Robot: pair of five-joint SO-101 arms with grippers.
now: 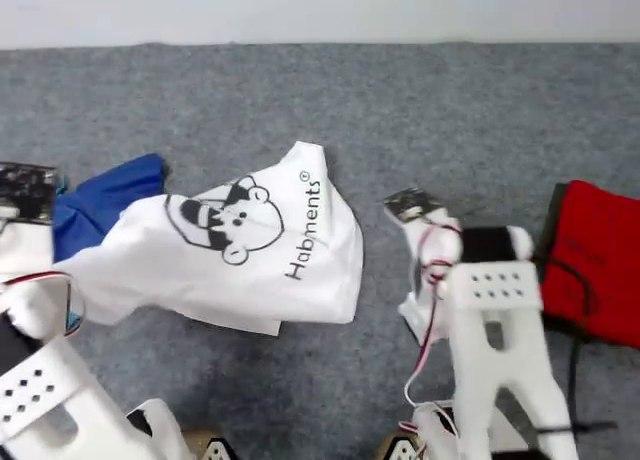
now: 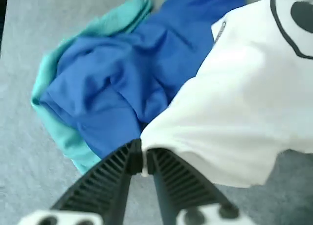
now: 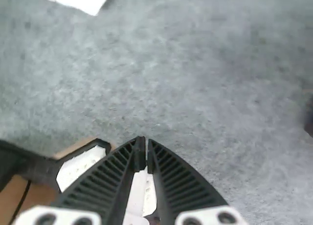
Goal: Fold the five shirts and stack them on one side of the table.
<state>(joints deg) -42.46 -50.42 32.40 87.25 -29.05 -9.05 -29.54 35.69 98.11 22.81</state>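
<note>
Left wrist view | left hand [image 2: 143, 155] clamped on white shirt [image 2: 234, 112] | right hand [image 3: 143, 147] closed

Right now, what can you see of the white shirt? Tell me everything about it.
The white shirt looks like soft cloth, with a black cartoon bear print and black lettering running beside it. It lies unfolded and rumpled, print up, on the grey table cover, left of centre in the high view. One end lies over the blue shirt. The left gripper is shut on the shirt's edge at that end.
</note>
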